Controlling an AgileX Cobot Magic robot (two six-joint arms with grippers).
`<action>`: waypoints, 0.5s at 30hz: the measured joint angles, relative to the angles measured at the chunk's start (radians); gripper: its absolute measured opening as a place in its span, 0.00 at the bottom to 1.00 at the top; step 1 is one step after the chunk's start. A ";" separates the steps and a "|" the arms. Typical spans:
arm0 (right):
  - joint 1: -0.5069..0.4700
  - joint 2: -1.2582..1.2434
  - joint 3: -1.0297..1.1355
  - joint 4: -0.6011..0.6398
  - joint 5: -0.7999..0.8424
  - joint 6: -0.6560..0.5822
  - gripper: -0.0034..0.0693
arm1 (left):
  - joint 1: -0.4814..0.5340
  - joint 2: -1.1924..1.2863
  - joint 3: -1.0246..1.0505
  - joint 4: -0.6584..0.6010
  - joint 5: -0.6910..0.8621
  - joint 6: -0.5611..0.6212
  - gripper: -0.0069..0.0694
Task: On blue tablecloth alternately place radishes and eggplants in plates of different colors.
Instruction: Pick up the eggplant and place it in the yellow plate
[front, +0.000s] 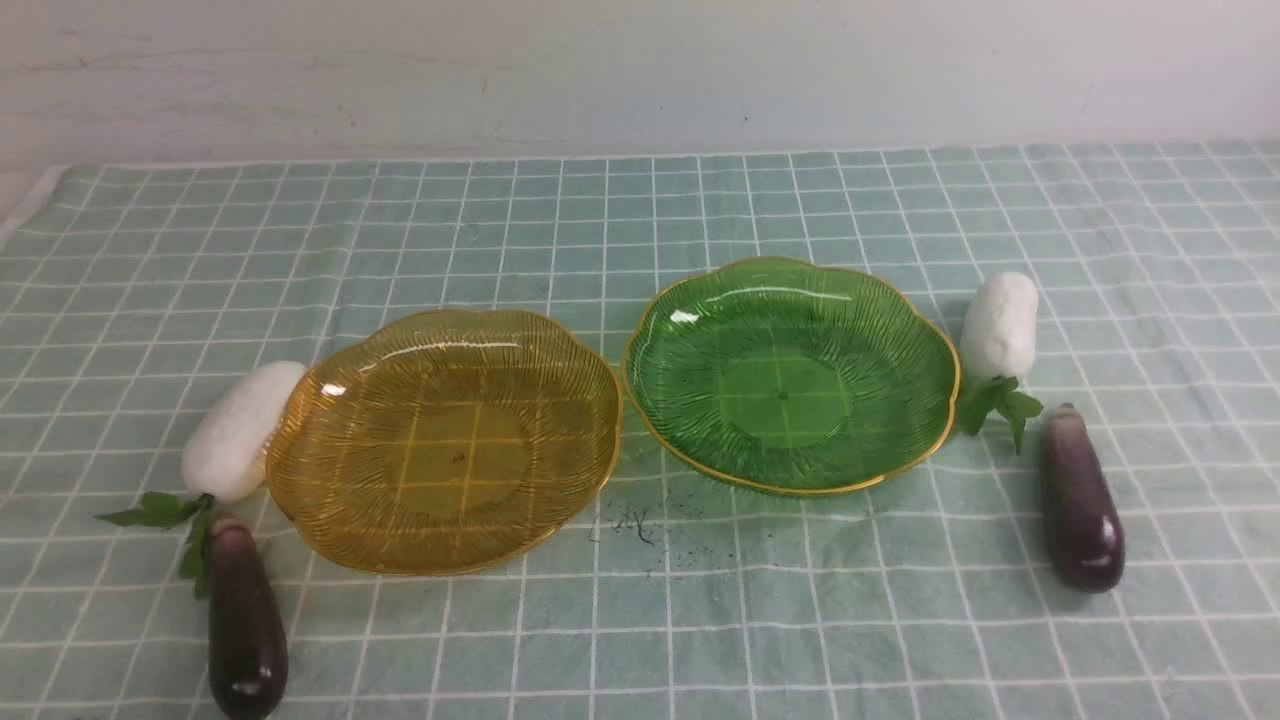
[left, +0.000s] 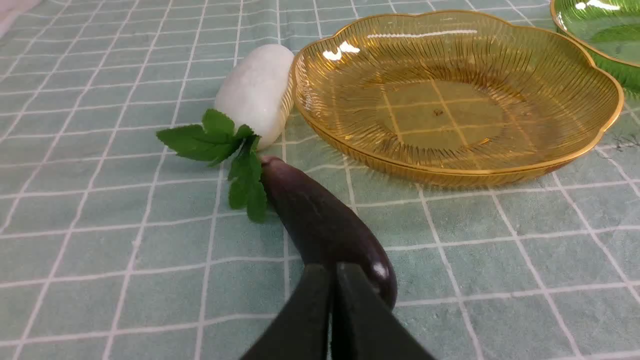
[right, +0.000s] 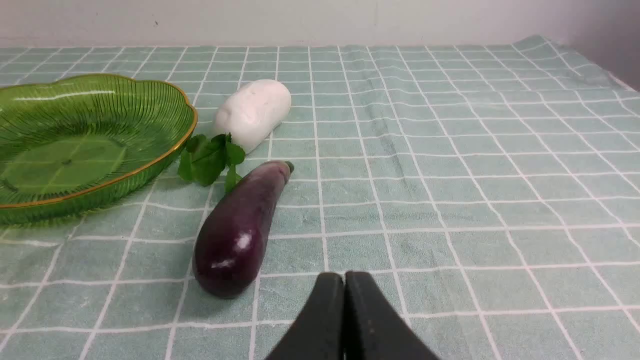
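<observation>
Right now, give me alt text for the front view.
Two empty plates sit side by side on the blue tablecloth: the amber plate left, the green plate right. The left radish and left eggplant lie beside the amber one, the right radish and right eggplant beside the green.
</observation>
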 joint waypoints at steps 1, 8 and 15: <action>0.000 0.000 0.000 0.000 0.000 0.000 0.03 | 0.000 0.000 0.000 0.000 0.000 0.000 0.08; 0.000 0.000 0.000 0.000 0.000 0.000 0.03 | 0.000 0.000 0.000 0.000 0.000 0.000 0.08; 0.000 0.000 0.000 0.000 0.000 0.000 0.03 | 0.000 0.000 0.000 0.011 -0.005 0.003 0.08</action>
